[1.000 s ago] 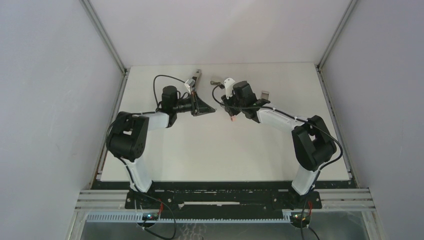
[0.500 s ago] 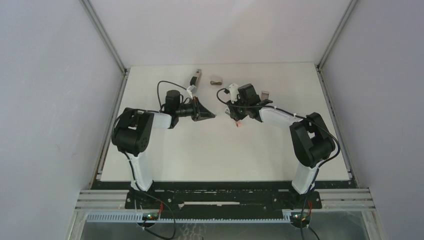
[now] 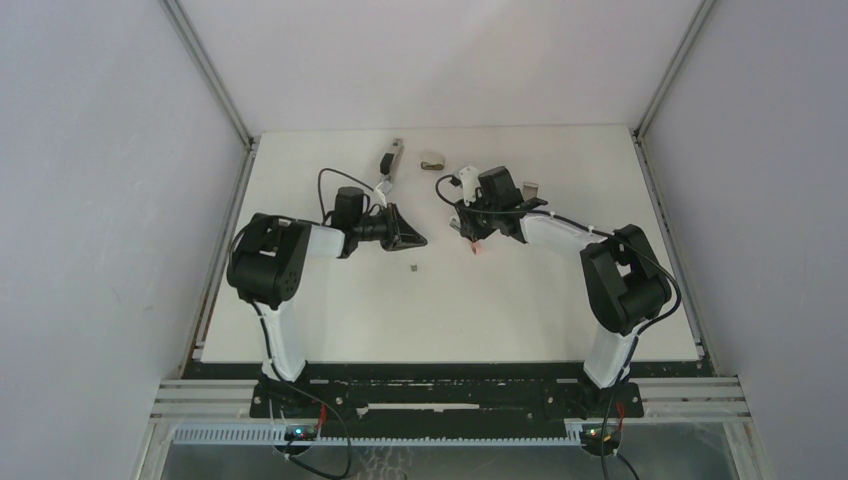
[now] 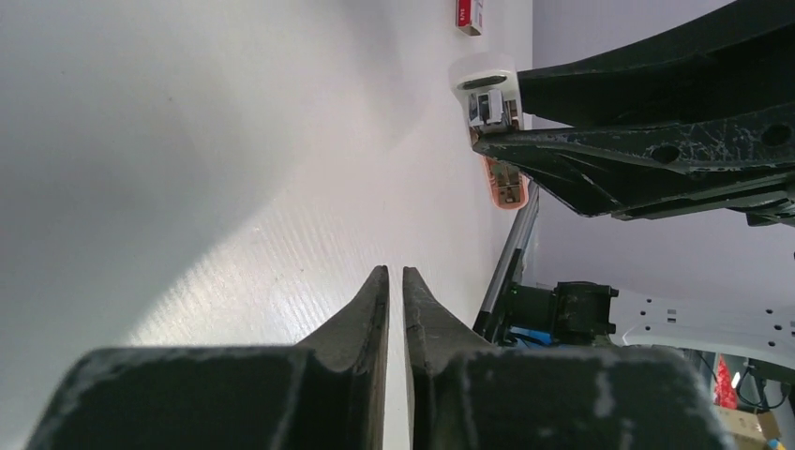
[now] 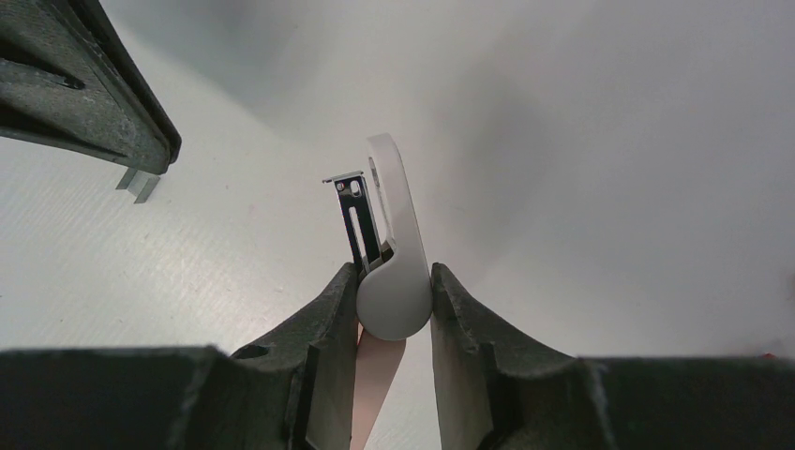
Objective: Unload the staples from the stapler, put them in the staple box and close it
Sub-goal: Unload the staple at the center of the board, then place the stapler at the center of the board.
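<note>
A strip of staples (image 3: 413, 268) lies loose on the table (image 3: 330, 320) by the left pincer (image 4: 395, 274), barely parted and empty; a stapler (image 3: 392, 160) rests farther back, the right pincer (image 5: 394, 281) grips a small open stapler, so unloading seems underway.

We find a stapler (image 3: 391, 160) on the table (image 3: 560, 310) at 11 o'clock by the far edge, a small object (image 3: 432, 160) at its 3 o'clock. The staples (image 3: 413, 268) lie near centre, at 6 o'clock of the left gripper (image 3: 424, 241). A small open stapler sits between the fingers of the right gripper (image 5: 394, 270).
</note>
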